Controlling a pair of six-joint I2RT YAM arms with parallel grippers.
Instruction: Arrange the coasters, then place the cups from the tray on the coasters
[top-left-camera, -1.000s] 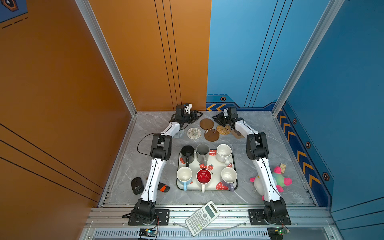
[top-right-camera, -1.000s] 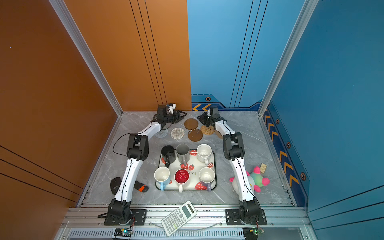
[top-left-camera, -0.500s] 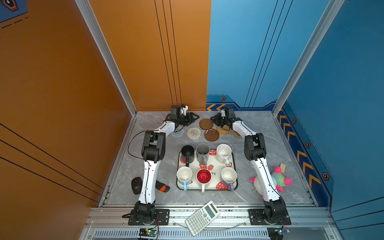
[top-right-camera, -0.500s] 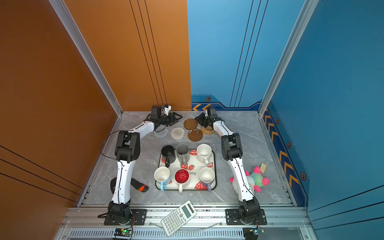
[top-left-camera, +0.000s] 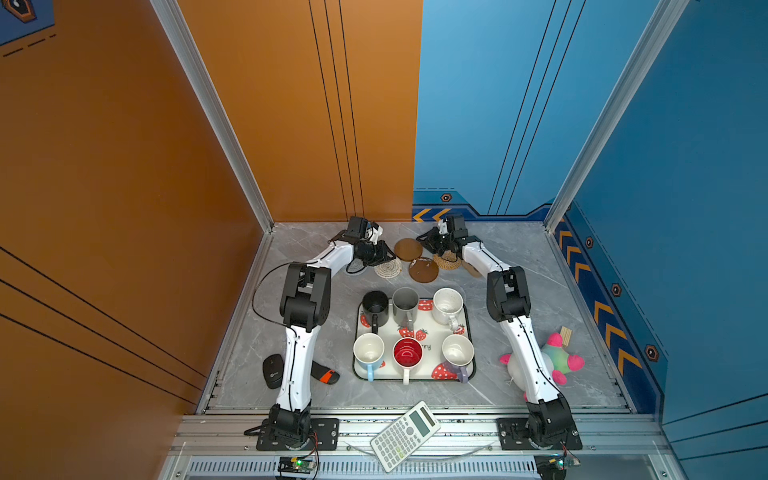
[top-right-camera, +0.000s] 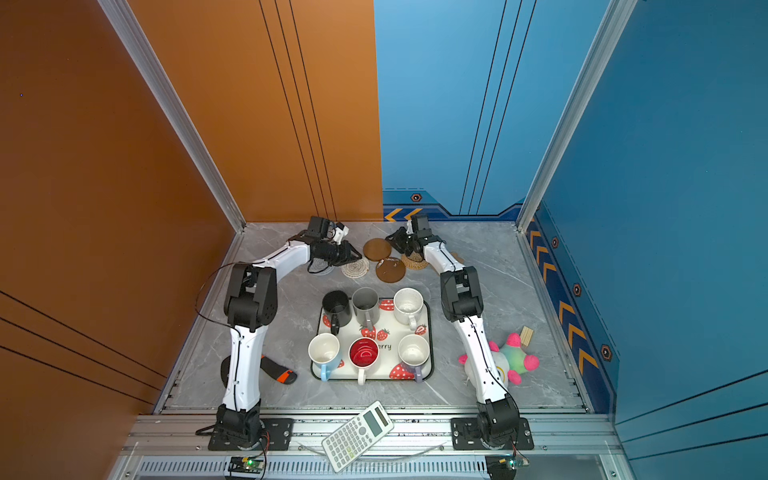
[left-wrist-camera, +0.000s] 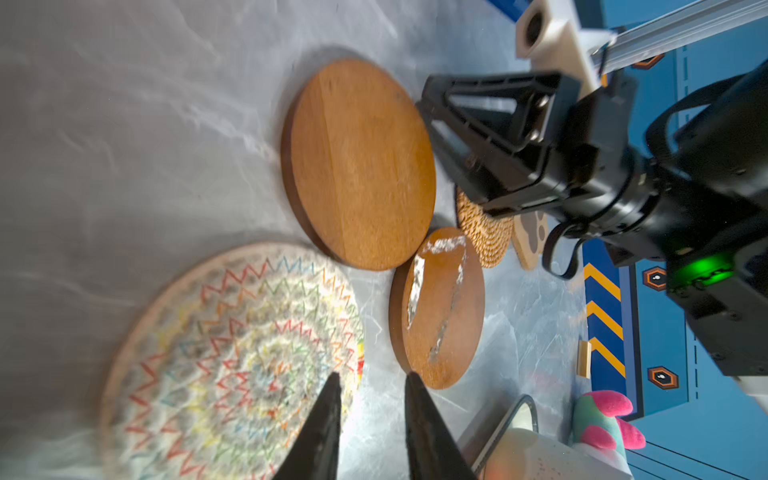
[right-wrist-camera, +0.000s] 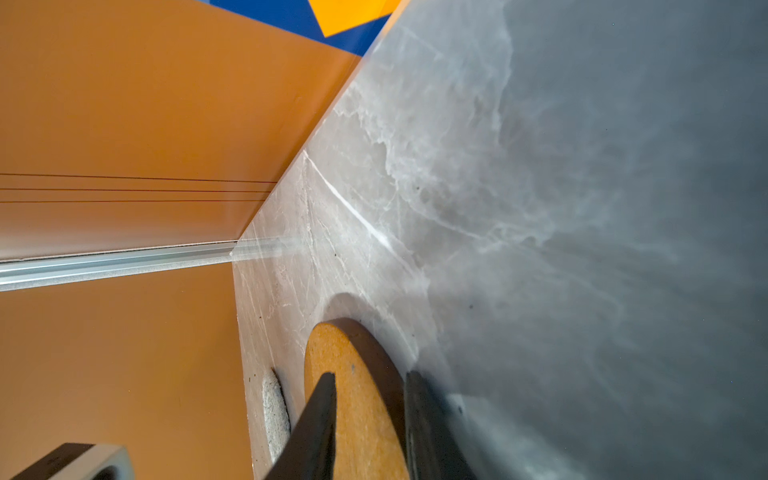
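Since a second ago the left arm's elbow has swung out to the left and the left end effector (left-wrist-camera: 372, 380) has come down and nearer, to the right-hand rim of the white woven coaster (left-wrist-camera: 232, 353); the right arm has hardly shifted. The left jaws stand narrowly apart, one tip over the weave, the other past the rim above bare desk (left-wrist-camera: 104, 124). Whether they bite the rim I cannot tell. The right end effector (right-wrist-camera: 372, 378) is part open at the edge of the far brown disc (right-wrist-camera: 353, 357), one finger on its face, the other at its dark rim.

The coming move likely turns on this: the white coaster lies flat to the left of the left tips. It is round, with no long axis, so only that one edge offers a hold. The left arm is nearer to it and to the grey woven round (top-right-camera: 320, 266), which lies partly under that arm. The smeared brown disc (top-left-camera: 423, 270), tan woven round (top-left-camera: 446, 262) and paw coaster (left-wrist-camera: 532, 241) sit closer to the right arm. All six cups (top-left-camera: 407, 353) stand on the tray (top-left-camera: 430, 358), nearer than the coasters.
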